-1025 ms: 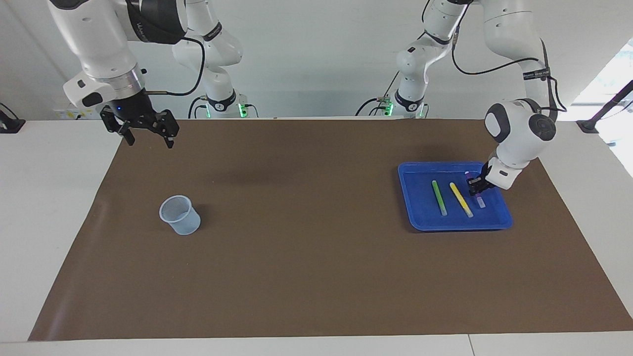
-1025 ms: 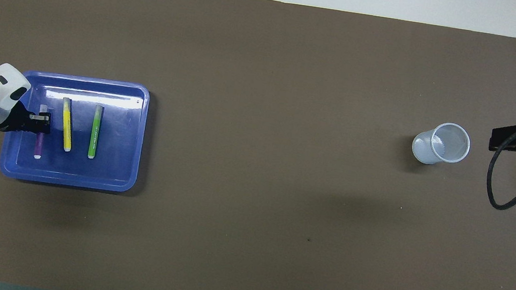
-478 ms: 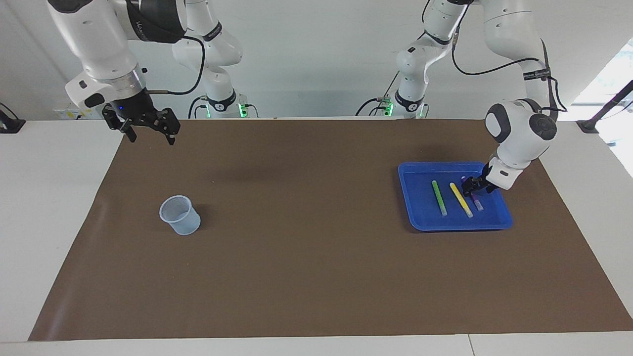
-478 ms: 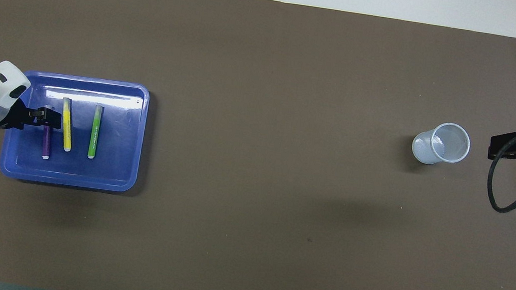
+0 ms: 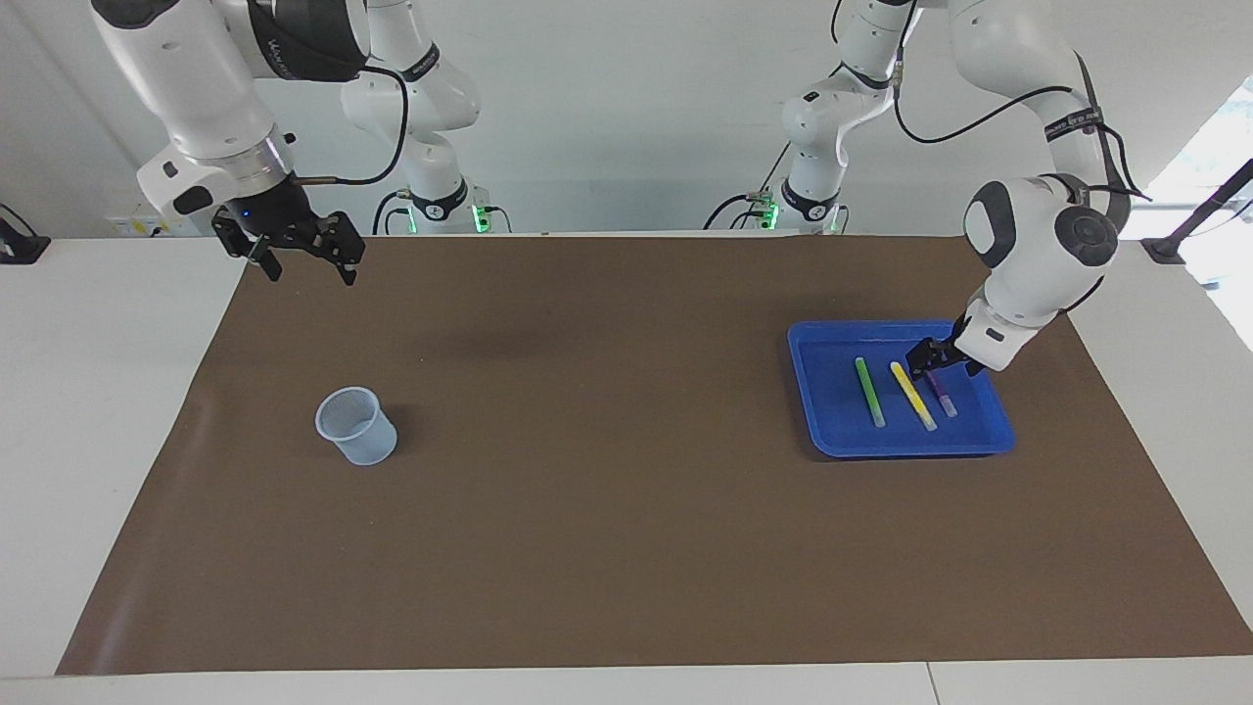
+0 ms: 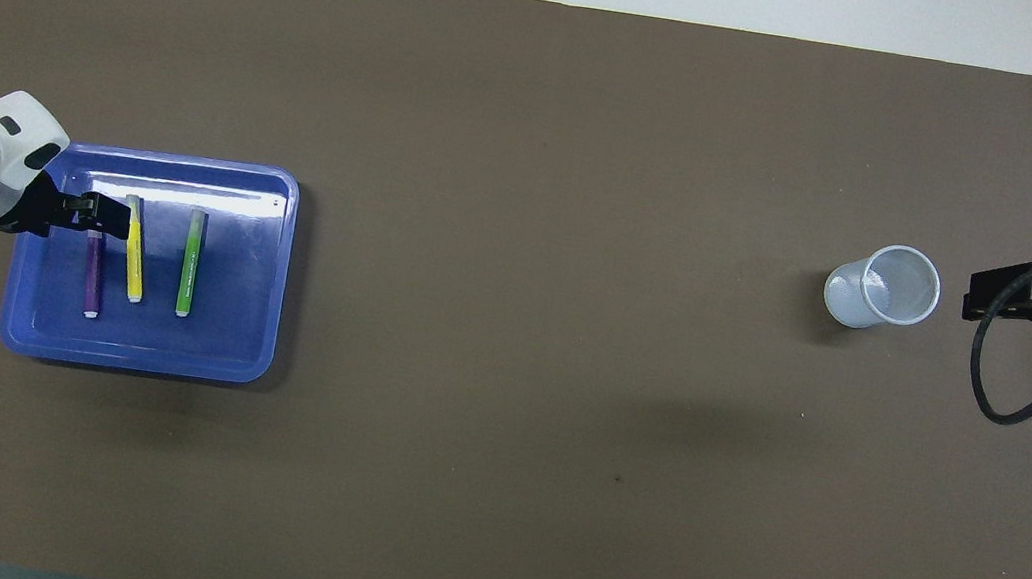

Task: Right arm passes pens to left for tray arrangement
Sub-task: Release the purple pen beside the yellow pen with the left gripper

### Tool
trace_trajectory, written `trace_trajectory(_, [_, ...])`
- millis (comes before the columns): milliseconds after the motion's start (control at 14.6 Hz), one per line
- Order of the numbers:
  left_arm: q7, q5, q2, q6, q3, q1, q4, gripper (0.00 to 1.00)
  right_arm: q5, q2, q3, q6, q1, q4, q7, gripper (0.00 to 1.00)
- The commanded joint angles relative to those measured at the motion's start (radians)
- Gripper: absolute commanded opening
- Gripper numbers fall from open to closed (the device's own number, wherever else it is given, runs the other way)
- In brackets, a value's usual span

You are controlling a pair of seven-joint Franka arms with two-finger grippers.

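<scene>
- The blue tray (image 5: 812, 392) sits at the right of the facing view, toward the left arm's end of the tabletop (image 5: 607, 509). The green pen (image 5: 869, 392), yellow pen (image 5: 912, 396) and purple pen (image 5: 944, 397) lie side by side in it.
- The left gripper (image 5: 932, 358) hangs just over the purple pen's upper end; its jaws are fully open. Lifting away carelessly, it could clip that pen or nudge the yellow one beside it out of line.
- The right gripper (image 5: 305, 257), jaws spread and holding nothing, waits at the upper left.
- The cup (image 5: 356, 425) looks empty and light; a low sweep by that arm could tip it.
</scene>
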Motion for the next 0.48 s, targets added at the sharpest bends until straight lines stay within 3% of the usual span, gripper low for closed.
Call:
trace_trajectory(0, [-0.014,0.017,-0.065,-0.069,0.006,-0.045,0.008,1.0,0.001,0.007,-0.003,-0.019,0.001,0.023,0.006,1.0])
trace_trajectory(205, [-0.013,0.008,-0.13,-0.14,0.026,-0.118,0.009,1.0,0.0,0.012,-0.003,-0.025,0.0,0.032,0.005,1.0])
trace_trajectory(410, [-0.025,-0.061,-0.232,-0.293,0.231,-0.329,0.025,1.0,0.001,0.015,-0.003,-0.045,0.0,0.052,0.005,1.0])
